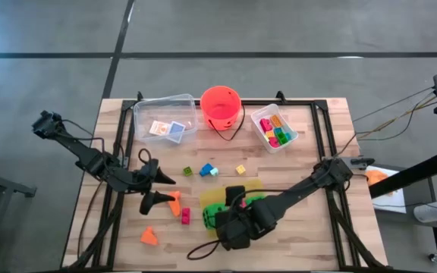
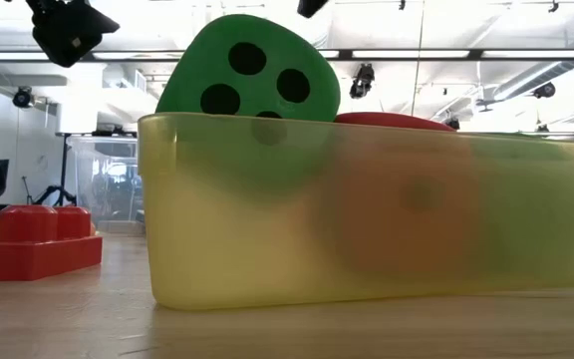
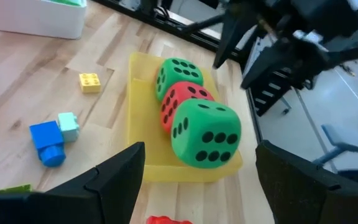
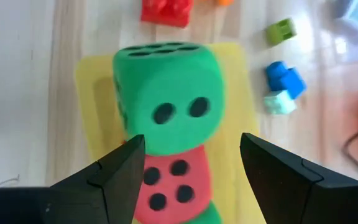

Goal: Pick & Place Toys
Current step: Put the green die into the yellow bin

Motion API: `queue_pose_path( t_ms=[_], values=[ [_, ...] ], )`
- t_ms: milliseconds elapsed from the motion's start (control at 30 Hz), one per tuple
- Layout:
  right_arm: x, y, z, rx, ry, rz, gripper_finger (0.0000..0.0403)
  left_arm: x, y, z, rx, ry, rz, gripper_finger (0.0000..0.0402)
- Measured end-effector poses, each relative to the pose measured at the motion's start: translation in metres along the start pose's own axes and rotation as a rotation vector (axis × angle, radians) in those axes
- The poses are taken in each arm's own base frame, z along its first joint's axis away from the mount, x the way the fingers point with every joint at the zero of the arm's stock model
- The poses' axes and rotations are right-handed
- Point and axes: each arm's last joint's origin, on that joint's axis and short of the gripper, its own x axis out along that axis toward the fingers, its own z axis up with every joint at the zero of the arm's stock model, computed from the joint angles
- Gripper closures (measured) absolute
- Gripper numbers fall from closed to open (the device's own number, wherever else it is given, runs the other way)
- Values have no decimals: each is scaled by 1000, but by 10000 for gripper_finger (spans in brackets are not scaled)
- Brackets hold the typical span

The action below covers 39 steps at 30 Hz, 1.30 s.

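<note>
Your inventory: two slim black jointed arms, matte housings, black cables looped at the wrists. Left gripper (image 1: 156, 189) and right gripper (image 1: 226, 221): each two broad, flat, dark wedge-shaped fingers (image 3: 114, 177).

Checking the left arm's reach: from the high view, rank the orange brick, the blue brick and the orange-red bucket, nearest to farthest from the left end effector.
1. Orange brick, just beside the left end effector.
2. Blue brick, farther toward the table's middle.
3. Orange-red bucket, at the far edge.

Grey concrete floor (image 1: 279, 26); ceiling strip lights (image 2: 407, 53).
</note>
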Motion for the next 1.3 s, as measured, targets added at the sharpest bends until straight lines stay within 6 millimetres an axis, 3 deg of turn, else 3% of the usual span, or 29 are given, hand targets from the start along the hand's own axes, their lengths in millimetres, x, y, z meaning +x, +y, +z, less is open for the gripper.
queue_pose_path(
  t_ms=[333,533,733,967,1100,1300],
  values=[
    [-41,-28,-20,-20,-21,-63,147,14,-1,-5,-70,-16,90,105],
    [-61,-53,-58,79,-60,-92,147,22,-4,-6,-77,-24,85,105],
    [-71,-76,-103,176,-227,-15,147,23,-6,-2,-81,-78,84,105],
    [-63,-91,-147,322,-492,108,147,45,-13,-6,-103,-121,102,105],
    [-53,-91,-159,335,-597,144,147,68,-19,-14,-156,-76,123,105],
    [-40,-88,-168,301,-595,132,147,88,-32,-15,-194,69,105,111]
  ],
)
